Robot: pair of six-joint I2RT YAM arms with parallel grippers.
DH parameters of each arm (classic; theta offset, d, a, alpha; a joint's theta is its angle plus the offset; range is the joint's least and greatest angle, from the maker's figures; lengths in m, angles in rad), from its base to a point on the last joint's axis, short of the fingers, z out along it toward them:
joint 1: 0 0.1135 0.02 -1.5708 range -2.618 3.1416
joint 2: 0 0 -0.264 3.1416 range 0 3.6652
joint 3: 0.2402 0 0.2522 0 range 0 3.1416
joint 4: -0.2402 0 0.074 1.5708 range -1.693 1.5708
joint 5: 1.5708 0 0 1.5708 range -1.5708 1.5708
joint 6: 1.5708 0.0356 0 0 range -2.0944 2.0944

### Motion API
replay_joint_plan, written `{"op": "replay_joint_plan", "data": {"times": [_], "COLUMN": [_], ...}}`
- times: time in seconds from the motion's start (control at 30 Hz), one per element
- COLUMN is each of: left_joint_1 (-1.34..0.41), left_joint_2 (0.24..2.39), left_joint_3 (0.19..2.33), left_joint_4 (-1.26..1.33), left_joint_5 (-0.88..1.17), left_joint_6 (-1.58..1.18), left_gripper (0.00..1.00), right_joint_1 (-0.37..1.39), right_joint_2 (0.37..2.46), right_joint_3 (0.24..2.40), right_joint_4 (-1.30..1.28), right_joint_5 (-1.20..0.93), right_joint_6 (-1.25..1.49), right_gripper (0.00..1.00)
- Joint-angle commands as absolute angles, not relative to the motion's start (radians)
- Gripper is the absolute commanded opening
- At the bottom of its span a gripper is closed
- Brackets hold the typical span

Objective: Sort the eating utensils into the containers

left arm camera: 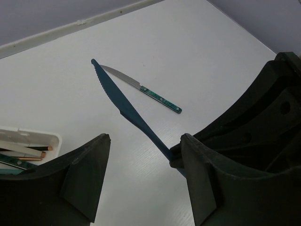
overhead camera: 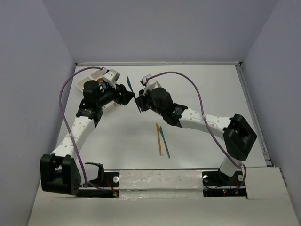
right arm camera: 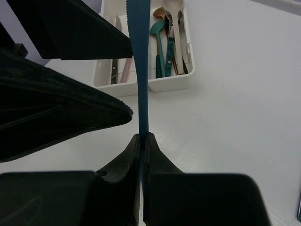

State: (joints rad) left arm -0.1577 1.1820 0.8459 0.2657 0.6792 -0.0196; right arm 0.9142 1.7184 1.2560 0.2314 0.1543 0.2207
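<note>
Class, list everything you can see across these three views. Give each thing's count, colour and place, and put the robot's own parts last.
blue knife: one, blue, held above the table by its handle
green-handled knife: one, silver blade, lying on the table beyond the blue knife
orange utensil: one, orange, flat at mid-table
teal utensil: one, teal, beside the orange one
trays: two joined, white, far left of the table
utensils in trays: several, exact count unclear; teal, cream, copper and others
table: one, white
left gripper: one, black, open, fingers either side of the blue knife
right gripper: one, black, shut on the blue knife
</note>
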Motion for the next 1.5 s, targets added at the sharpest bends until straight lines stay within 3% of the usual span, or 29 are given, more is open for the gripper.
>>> {"op": "replay_joint_plan", "data": {"times": [0.0, 0.17, 0.27, 0.47, 0.6, 0.77, 0.87, 1.0, 1.37, 1.47], "left_joint_1": [-0.163, -0.164, -0.164, -0.163, -0.158, -0.023, 0.142, 0.300, 0.321, 0.321], "left_joint_2": [1.198, 1.235, 1.239, 1.223, 1.207, 1.219, 1.279, 1.412, 1.730, 1.797], "left_joint_3": [0.844, 0.842, 0.842, 0.828, 0.824, 0.811, 0.841, 0.937, 1.086, 1.107], "left_joint_4": [0.344, 0.344, 0.348, 0.351, 0.334, 0.357, 0.397, 0.448, 0.492, 0.495], "left_joint_5": [0.661, 0.621, 0.611, 0.594, 0.557, 0.523, 0.525, 0.534, 0.519, 0.525], "left_joint_6": [-0.063, -0.069, -0.080, -0.092, -0.080, -0.052, -0.089, -0.175, -0.258, -0.282], "left_gripper": [0.71, 0.67, 0.57, 0.00, 0.00, 0.00, 0.00, 0.00, 0.00, 0.10], "right_joint_1": [0.937, 0.948, 0.957, 0.957, 0.957, 0.957, 0.948, 0.936, 0.706, 0.669], "right_joint_2": [1.729, 1.736, 1.747, 1.772, 1.790, 1.758, 1.729, 1.686, 1.664, 1.730], "right_joint_3": [1.312, 1.325, 1.338, 1.351, 1.367, 1.330, 1.309, 1.260, 1.201, 1.265], "right_joint_4": [0.322, 0.336, 0.341, 0.354, 0.336, 0.322, 0.275, 0.201, -0.012, -0.119], "right_joint_5": [0.123, 0.110, 0.098, 0.107, 0.146, 0.167, 0.214, 0.302, 0.298, 0.317], "right_joint_6": [0.221, 0.222, 0.221, 0.242, 0.250, 0.249, 0.238, 0.222, 0.365, 0.364], "right_gripper": [0.00, 0.00, 0.00, 0.00, 0.00, 0.01, 0.51, 0.64, 0.69, 0.78]}}
